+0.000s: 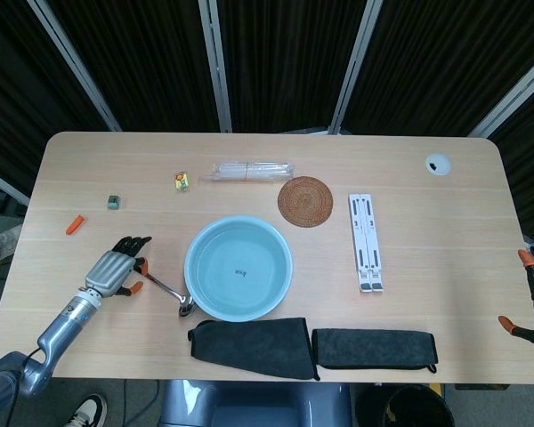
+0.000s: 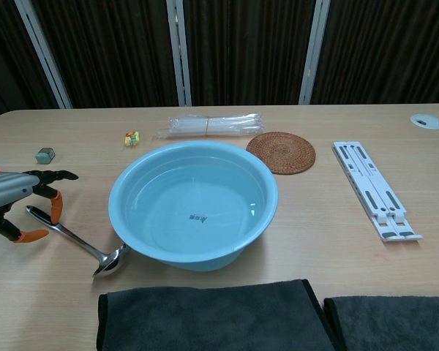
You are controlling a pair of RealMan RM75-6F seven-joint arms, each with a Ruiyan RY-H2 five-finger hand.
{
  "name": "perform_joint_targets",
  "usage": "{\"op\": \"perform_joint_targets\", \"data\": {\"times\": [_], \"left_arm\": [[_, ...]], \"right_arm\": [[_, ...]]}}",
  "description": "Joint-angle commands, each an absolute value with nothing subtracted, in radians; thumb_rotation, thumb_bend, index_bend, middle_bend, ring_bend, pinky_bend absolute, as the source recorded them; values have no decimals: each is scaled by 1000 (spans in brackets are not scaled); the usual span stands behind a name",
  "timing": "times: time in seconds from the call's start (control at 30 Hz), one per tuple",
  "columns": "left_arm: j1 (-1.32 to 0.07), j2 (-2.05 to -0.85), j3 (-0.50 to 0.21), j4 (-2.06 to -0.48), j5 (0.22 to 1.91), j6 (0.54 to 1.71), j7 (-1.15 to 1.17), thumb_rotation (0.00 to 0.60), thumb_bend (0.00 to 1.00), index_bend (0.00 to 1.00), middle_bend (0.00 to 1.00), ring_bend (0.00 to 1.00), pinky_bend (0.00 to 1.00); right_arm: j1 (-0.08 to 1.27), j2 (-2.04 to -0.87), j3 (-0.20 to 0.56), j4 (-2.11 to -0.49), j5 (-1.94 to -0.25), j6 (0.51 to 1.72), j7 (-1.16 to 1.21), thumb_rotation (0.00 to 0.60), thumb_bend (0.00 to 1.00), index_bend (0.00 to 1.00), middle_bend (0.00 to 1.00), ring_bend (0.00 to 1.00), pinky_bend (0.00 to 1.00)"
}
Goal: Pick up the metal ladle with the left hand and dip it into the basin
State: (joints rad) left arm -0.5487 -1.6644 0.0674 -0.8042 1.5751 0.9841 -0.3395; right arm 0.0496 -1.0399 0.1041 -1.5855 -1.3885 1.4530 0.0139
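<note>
Now my left hand hovers spread over the ladle handle's end, at the basin's nine o'clock, holding nothing; next I must close on the handle.

One basin, one ladle, two dark cloths.

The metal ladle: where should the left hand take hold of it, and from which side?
Probably the far end of the metal ladle handle, from above: it lies flat, bowl against the basin, handle angling toward the left hand, whose fingers hang spread there.
</note>
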Motion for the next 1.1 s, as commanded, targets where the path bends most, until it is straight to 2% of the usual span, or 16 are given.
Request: {"op": "perform_joint_targets", "data": {"times": [0.03, 1.1], "left_arm": [[-557, -1674, 67, -790, 1576, 977, -347, 600, 359, 489, 0, 0, 0], [-580, -1736, 85, -682, 1579, 933, -412, 600, 377, 485, 0, 0, 0]], "right_arm": [[48, -1040, 106, -1586, -1385, 1457, 13, 600, 0, 0, 0, 0, 0], [62, -1052, 117, -1578, -1351, 1428, -16, 600, 0, 0, 0, 0, 0]]}}
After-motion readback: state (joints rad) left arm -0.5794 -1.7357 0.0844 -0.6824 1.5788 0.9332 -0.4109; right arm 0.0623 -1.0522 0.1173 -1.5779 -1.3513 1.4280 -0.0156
